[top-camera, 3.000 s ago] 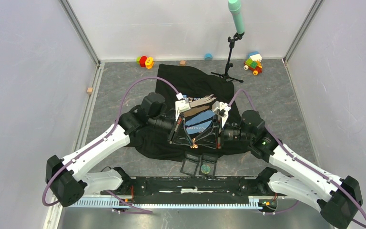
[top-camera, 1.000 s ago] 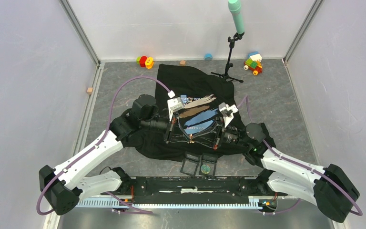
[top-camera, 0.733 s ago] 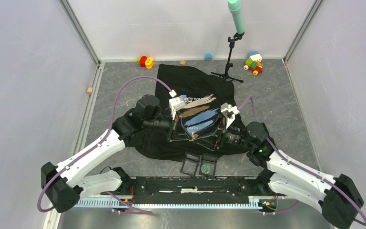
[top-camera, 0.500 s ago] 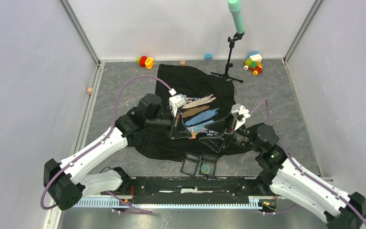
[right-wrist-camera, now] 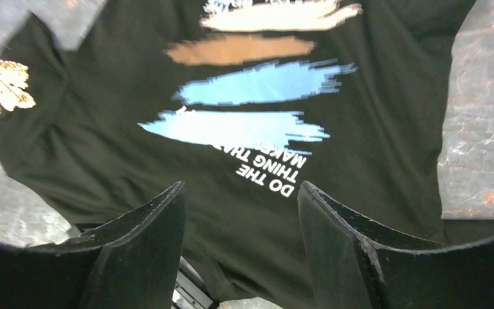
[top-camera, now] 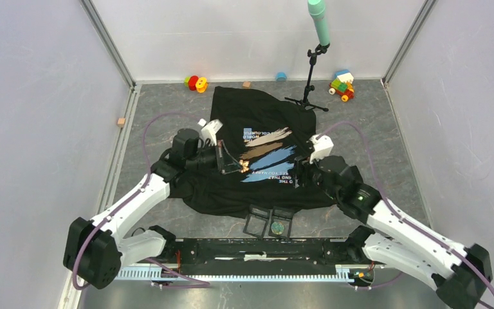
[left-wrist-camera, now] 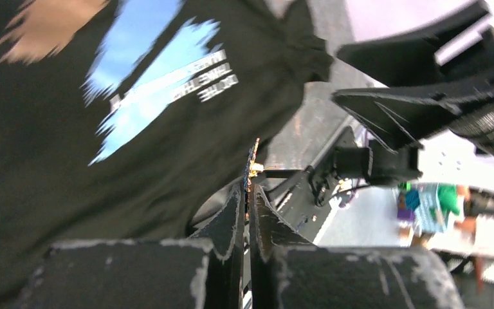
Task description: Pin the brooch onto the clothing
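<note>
One black short-sleeved T-shirt (top-camera: 257,116) with blue and tan brush strokes and white lettering lies spread on the grey mottled table (top-camera: 386,129), print side up. There is one small gold brooch (top-camera: 244,167) with a ragged, leafy outline. The left claw (top-camera: 235,165) has its two fingers pressed together on the brooch, pinching it by the edge. It holds it over the shirt, just left of the print (whether the pin touches the fabric cannot be told). From the left wrist, the brooch shows as a thin gold sliver poking out past the closed fingertips (left-wrist-camera: 235,206).

The right claw (top-camera: 301,172) sits at the opposite side of the print, its two fingers spread wide with nothing between them. In its own wrist view those fingers (right-wrist-camera: 148,244) frame the white lettering, and the brooch appears at the far upper left.

Two small black square trays (top-camera: 256,224) lie side by side between the shirt's hem and the arm bases, and one holds a round greenish piece.

Along the back of the table are:
- two plastic toys, a red, yellow and green one (top-camera: 196,82) and a multicoloured block vehicle (top-camera: 342,85)
- one small blue cylinder (top-camera: 281,76)
- one black microphone stand (top-camera: 309,84) with a teal head

Two little wooden cubes are also there, one at the back (top-camera: 247,84) and one near the left wall (top-camera: 121,121).
</note>
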Robot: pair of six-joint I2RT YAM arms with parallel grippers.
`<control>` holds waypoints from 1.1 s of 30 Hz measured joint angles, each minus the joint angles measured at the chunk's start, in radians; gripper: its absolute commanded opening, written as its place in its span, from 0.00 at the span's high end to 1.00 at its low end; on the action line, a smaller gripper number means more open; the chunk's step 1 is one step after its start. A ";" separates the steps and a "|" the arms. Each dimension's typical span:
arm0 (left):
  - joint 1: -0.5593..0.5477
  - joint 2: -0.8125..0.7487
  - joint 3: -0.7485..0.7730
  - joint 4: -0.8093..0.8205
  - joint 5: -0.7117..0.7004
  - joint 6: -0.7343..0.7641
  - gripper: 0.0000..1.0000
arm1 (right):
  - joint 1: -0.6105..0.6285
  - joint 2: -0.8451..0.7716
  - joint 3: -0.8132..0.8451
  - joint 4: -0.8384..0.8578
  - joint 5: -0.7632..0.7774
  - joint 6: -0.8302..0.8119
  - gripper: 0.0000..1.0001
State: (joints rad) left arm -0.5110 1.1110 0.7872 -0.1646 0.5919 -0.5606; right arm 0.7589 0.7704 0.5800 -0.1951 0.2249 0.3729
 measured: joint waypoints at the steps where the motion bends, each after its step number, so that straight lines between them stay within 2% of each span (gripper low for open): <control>1: 0.026 -0.003 -0.050 0.031 -0.016 -0.034 0.98 | 0.000 0.010 0.000 -0.013 0.005 -0.002 0.33; 7: 0.077 -0.090 -0.257 0.039 -0.216 -0.124 0.98 | 0.063 0.281 0.026 0.059 -0.024 -0.003 0.35; 14: 0.127 -0.238 -0.361 0.033 -0.455 -0.128 0.98 | 0.235 0.723 0.316 0.148 -0.025 -0.047 0.43; 20: 0.187 -0.270 -0.443 0.032 -0.524 -0.173 0.98 | 0.253 0.966 0.472 0.266 -0.119 -0.053 0.47; 25: 0.190 -0.306 -0.472 0.033 -0.539 -0.198 0.98 | 0.259 1.123 0.586 0.261 -0.126 -0.071 0.47; 33: 0.191 -0.307 -0.472 0.033 -0.534 -0.199 0.98 | 0.278 1.212 0.656 0.227 -0.074 -0.107 0.54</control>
State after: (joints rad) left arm -0.3199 0.8043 0.3153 -0.1314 0.0574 -0.7597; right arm 1.0370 1.9820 1.2358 0.0322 0.1513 0.2661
